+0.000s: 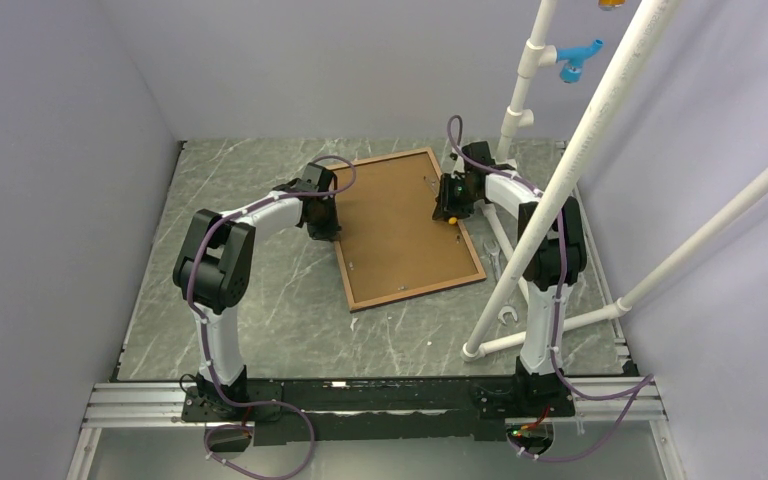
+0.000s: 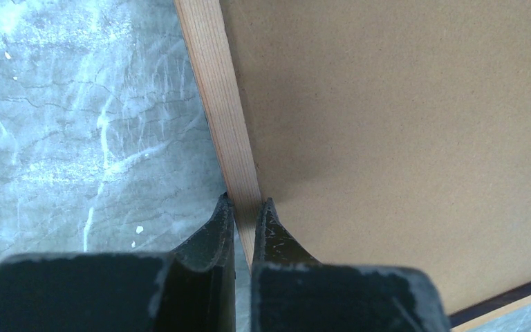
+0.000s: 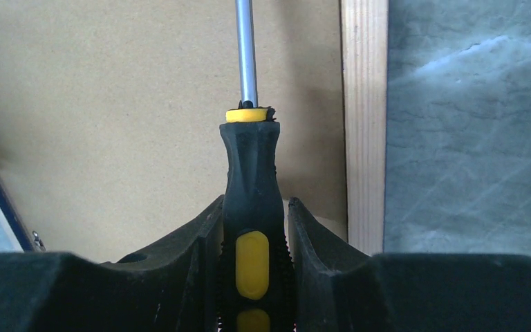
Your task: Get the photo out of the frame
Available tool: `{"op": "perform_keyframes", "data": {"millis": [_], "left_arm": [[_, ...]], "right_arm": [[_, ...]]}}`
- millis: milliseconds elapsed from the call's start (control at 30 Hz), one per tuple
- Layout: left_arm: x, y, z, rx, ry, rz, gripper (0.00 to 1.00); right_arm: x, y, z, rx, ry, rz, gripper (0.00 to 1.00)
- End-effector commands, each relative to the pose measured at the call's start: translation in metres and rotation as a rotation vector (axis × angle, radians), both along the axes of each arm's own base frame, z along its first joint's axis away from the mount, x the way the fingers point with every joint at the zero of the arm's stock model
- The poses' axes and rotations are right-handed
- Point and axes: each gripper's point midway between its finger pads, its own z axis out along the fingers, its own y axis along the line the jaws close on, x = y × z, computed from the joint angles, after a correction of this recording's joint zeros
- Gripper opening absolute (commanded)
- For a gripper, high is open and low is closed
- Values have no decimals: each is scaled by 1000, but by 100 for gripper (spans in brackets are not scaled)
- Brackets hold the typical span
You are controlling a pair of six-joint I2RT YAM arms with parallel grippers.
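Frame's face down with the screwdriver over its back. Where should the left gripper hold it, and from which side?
Grip the light wooden rail on the frame's left edge, coming down from above. The frame lies flat, so only that narrow strip fits between the fingers, one outside, one inside. The left gripper straddles it there now, away from the screwdriver in the right gripper.

— What do you see besides the grey marbled desk (image 1: 290,320)?
— You see a white pipe stand (image 1: 582,140) at right, a wrench (image 1: 508,316) beside its foot, and a black-yellow screwdriver (image 3: 249,200).
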Motion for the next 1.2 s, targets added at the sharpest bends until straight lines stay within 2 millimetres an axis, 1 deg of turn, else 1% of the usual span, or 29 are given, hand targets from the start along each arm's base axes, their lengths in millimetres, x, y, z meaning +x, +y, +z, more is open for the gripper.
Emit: {"op": "perform_keyframes", "data": {"millis": [0,200,333,400,467,633,767,833,933,1067,1133,1167], "left_arm": [[-33,-2,-24,75,105,-146,0],[-33,-1,-22,76,102,-138,0],[-32,-2,-21,70,105,-136,0],[-31,-1,-22,67,106,-130,0],[-31,0,-22,64,109,-130,0],[-25,6,-19,97,89,-152,0],[-18,14,-15,158,64,-200,0],[-15,18,-13,194,50,-230,0],[-8,32,-8,275,17,-243,0],[-6,42,-6,328,-15,-251,0],[-4,46,-2,347,-34,-243,17],[-4,49,2,355,-49,-232,29]], "right_arm": [[2,13,12,45,-31,65,0],[12,11,50,61,-131,13,0],[11,6,78,61,-200,-20,0],[9,4,86,58,-220,-31,0],[7,3,89,57,-221,-32,0],[-1,-2,90,41,-214,-50,0],[-14,-6,85,39,-194,-67,0],[-21,-8,86,40,-194,-76,0],[-34,-9,94,53,-209,-80,0],[-52,-13,103,64,-247,-93,0],[-62,-16,106,66,-269,-103,0],[-66,-17,106,66,-279,-107,0]]}}
